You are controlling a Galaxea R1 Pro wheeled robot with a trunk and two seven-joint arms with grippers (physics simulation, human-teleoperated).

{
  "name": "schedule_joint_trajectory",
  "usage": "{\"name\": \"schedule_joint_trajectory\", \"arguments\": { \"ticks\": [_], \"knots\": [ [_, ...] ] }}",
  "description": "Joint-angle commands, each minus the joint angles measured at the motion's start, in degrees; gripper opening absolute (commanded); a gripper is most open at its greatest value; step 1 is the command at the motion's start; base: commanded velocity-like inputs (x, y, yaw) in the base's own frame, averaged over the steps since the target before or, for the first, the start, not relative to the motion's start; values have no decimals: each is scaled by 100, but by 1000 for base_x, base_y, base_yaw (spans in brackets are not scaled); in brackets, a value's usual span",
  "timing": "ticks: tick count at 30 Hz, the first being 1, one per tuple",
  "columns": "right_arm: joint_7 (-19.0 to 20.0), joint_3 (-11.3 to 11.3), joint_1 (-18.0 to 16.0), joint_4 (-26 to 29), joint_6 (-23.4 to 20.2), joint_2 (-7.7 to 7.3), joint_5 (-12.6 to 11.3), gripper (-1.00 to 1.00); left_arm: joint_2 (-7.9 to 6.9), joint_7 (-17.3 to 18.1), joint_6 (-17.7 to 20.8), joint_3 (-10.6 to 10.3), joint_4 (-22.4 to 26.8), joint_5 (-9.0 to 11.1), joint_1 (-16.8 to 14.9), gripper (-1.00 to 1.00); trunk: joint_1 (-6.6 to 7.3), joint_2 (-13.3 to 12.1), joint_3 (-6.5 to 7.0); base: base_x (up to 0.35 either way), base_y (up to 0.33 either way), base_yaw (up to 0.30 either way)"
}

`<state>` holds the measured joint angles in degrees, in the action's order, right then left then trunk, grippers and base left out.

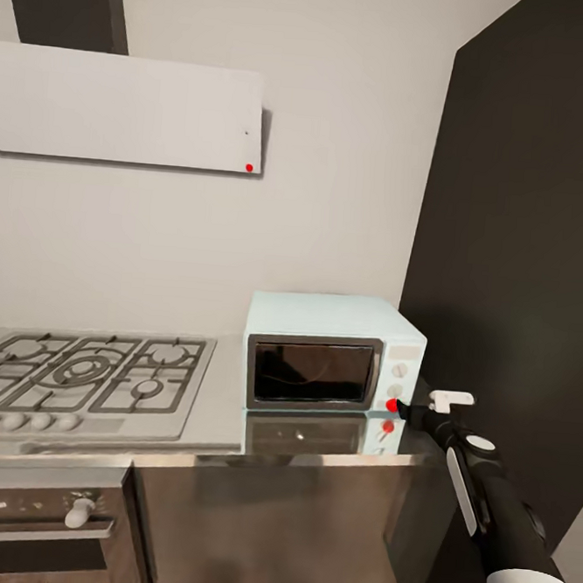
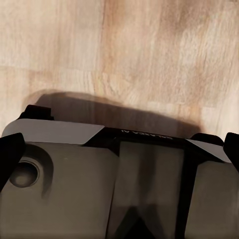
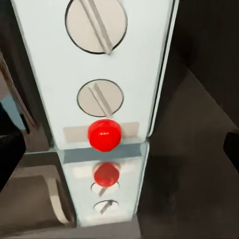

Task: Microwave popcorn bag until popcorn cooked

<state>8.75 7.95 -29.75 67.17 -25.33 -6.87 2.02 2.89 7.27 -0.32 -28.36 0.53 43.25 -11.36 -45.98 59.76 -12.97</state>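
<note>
The pale mint-blue microwave point(image 1: 333, 323) stands on the grey countertop point(image 1: 221, 409) with its dark glass door point(image 1: 313, 372) closed. The popcorn bag and the popcorn are hidden. My right gripper point(image 1: 404, 412) is at the microwave's side panel, its tip short of the red button point(image 1: 392, 405). In the right wrist view the red button point(image 3: 104, 134) sits below two round knobs point(image 3: 99, 98), and the right gripper point(image 3: 119, 147) is open, its dark fingers point(image 3: 10, 149) apart at the frame's edges. My left gripper point(image 2: 119, 149) hangs open over the wooden floor point(image 2: 124, 50).
A gas hob point(image 1: 83, 376) lies on the counter left of the microwave, with a built-in oven point(image 1: 38, 508) under it and a white hood point(image 1: 122, 107) above. A dark tall wall point(image 1: 522, 257) stands close on the right. My own base point(image 2: 99, 189) is below the left gripper.
</note>
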Motion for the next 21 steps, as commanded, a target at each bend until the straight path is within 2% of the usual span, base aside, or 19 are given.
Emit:
{"name": "schedule_joint_trajectory", "arguments": {
  "ticks": [1, 7, 12, 18, 21],
  "knots": [
    [39, 12, -4, 11, -103, 1, 26, 100, 1, 21, -3, -47, -9, 60, -6, 100, 0, 5, -8, 2, -1, 250],
    [39, 22, -2, 9, -232, 1, 34, 100, 1, 20, -3, -47, -9, 60, -6, 100, 0, 5, -8, 0, 0, 260],
    [25, 39, -4, -3, -235, -13, 18, 100, 1, 20, -3, -47, -9, 60, -6, 100, 0, 5, -8, 0, 0, 75],
    [-510, 52, -2, -58, -226, -40, -17, 100, 1, 20, -3, -47, -9, 60, -6, 100, 0, 5, -8, 0, 0, 4],
    [-692, 63, -4, -294, -203, -92, -25, 100, 4, 20, -3, -47, -9, 60, -6, 100, 0, 5, -8, 0, 0, 0]
  ]
}}
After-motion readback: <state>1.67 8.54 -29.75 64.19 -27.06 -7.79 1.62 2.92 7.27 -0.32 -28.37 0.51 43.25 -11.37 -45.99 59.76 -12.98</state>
